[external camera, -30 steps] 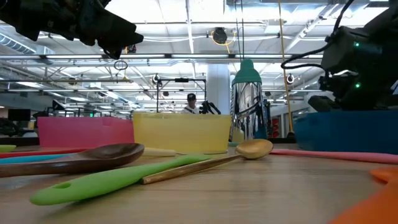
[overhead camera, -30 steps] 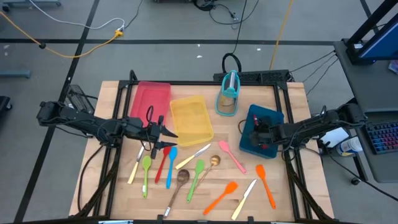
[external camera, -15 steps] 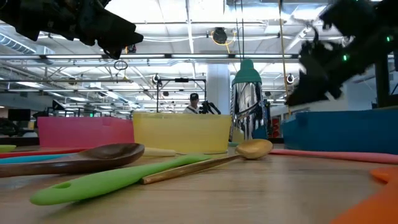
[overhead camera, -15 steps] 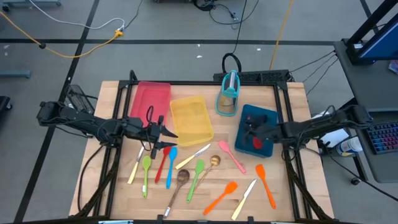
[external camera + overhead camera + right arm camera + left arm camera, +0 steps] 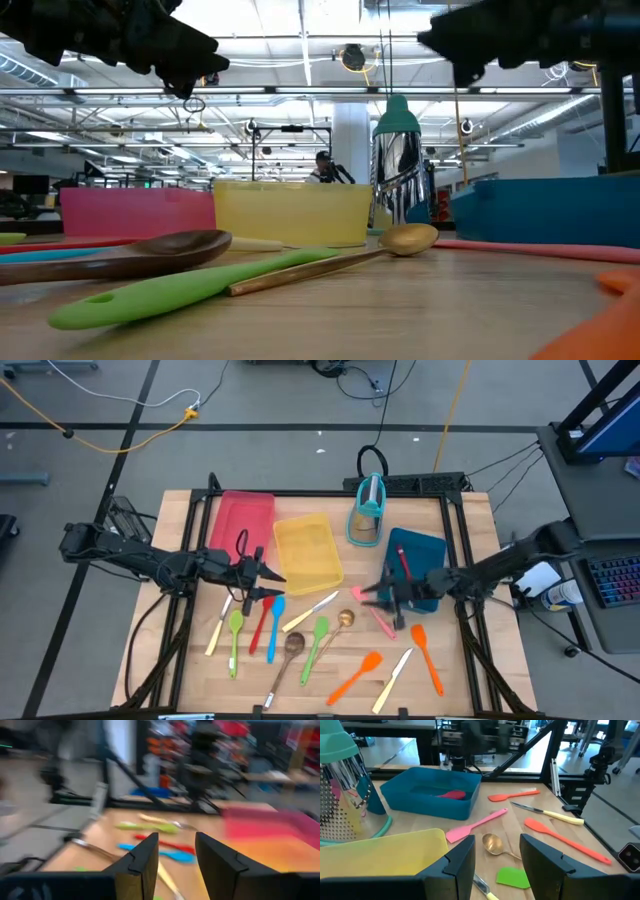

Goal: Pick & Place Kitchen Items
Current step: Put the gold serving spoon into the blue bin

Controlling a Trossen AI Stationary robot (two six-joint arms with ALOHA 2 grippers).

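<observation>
Several slim utensils lie on the wooden table: a red spatula (image 5: 262,622), a blue spoon (image 5: 275,622), green ones (image 5: 317,645), a brown spoon (image 5: 290,650), a gold spoon (image 5: 345,618), a pink spatula (image 5: 384,624), orange spatulas (image 5: 427,655) and cream-handled knives (image 5: 392,680). One red utensil (image 5: 403,560) lies in the blue tray (image 5: 425,548). My left gripper (image 5: 265,582) hovers open and empty above the red spatula's far end. My right gripper (image 5: 372,596) is open and empty, raised above the pink spatula's head, just left of the blue tray.
A red tray (image 5: 240,520) and a yellow tray (image 5: 307,550) lie at the back left and middle. A teal-framed upright holder (image 5: 368,510) stands to the right of the yellow tray. The left wrist view shows the blue tray (image 5: 435,800), the pink spatula (image 5: 480,822) and the gold spoon (image 5: 492,844) ahead.
My right gripper has gone from above the blue tray toward the table's left edge and a little toward the near edge. It now stands over the pink spatula. The red utensil stays in the blue tray.
</observation>
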